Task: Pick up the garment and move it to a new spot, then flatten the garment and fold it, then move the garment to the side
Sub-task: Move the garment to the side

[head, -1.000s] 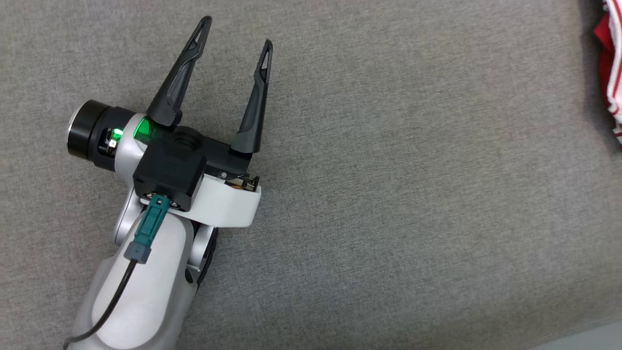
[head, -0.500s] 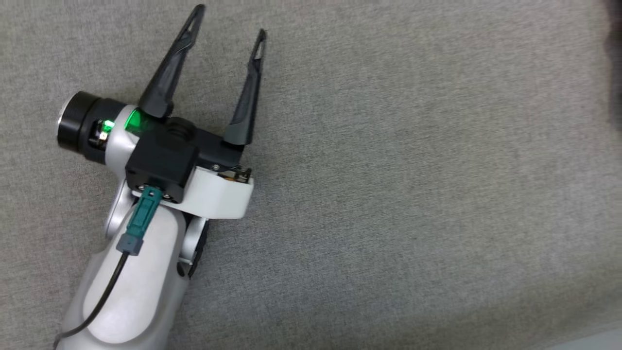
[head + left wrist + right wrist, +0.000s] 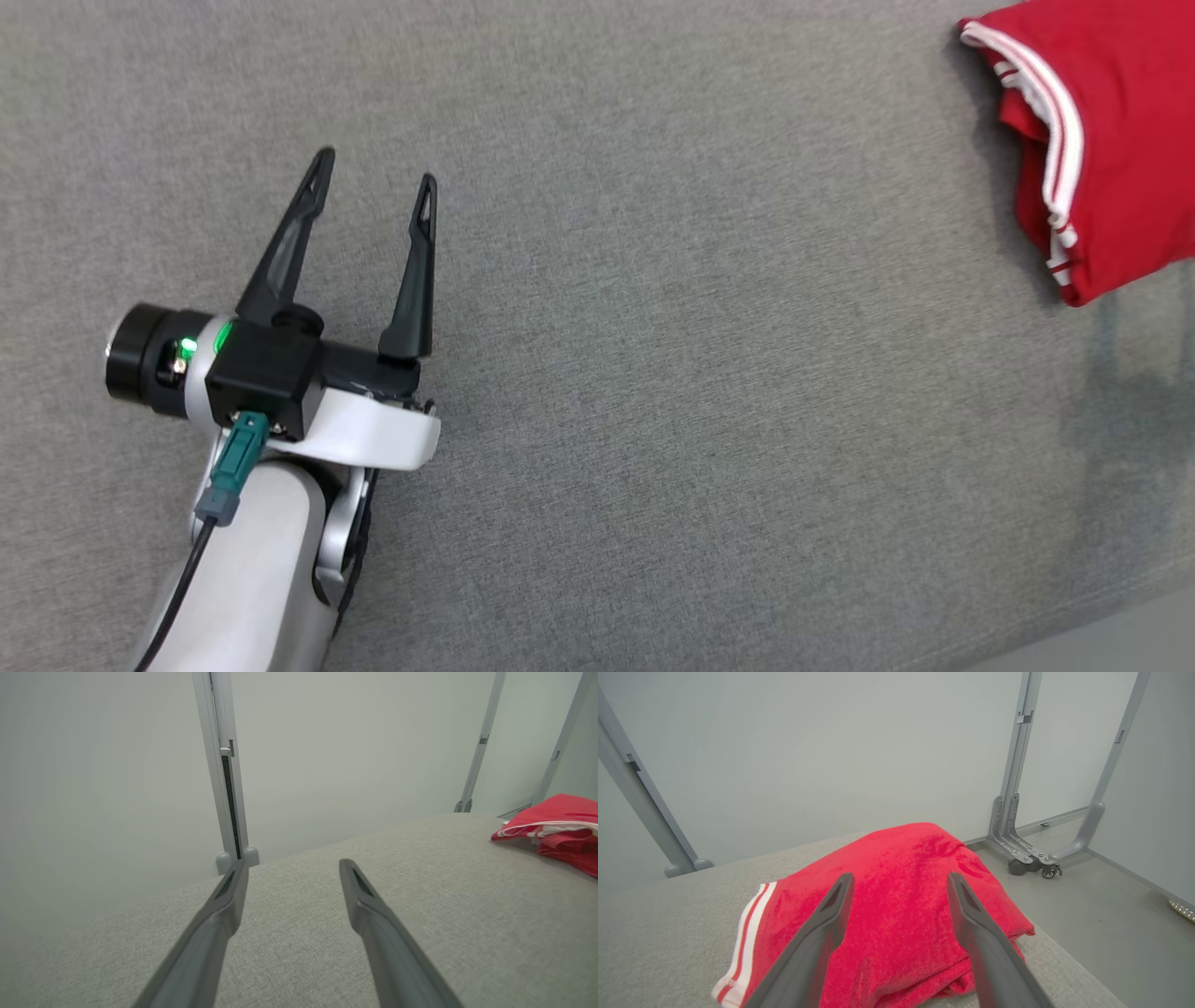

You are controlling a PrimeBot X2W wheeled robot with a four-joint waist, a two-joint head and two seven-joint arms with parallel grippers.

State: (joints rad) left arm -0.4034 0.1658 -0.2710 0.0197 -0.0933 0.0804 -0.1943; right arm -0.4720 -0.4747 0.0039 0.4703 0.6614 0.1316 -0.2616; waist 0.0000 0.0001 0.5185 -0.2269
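1. Grey woven fabric (image 3: 747, 373) covers the broad, flat work surface beneath both arms.
2. Nearest the head camera, at the lower left, the left arm's pale forearm (image 3: 252, 569) rises from the bottom edge. A black cable (image 3: 177, 597) and a teal plug (image 3: 229, 467) sit at the wrist, beside a small glowing green light (image 3: 222, 336).
3. Just past the wrist, the left gripper (image 3: 373, 168) points up the head view, leaning slightly right. Its two long dark fingers are spread wide, with bare fabric between them, and it grasps nothing. The left wrist view shows this gripper (image 3: 293, 863) low over the grey fabric (image 3: 467, 905).
4. Farther off, at the upper right corner of the head view, lies the garment (image 3: 1120, 140). It is red with white striped trim, folded into a thick bundle, and runs off the right edge. It is well apart from the left gripper and appears at the far right of the left wrist view (image 3: 560, 812).
5. In the right wrist view, the right gripper (image 3: 900, 877) is poised over the garment (image 3: 924, 849), its fingers parted and released. The red cloth lies under and beyond them, and whether the tips touch it cannot be told.
6. Beyond the surface's far edge are a grey floor (image 3: 1087, 914), grey metal frame posts (image 3: 1020, 742), one on a small caster (image 3: 1048, 871), and pale blank walls (image 3: 831, 742).
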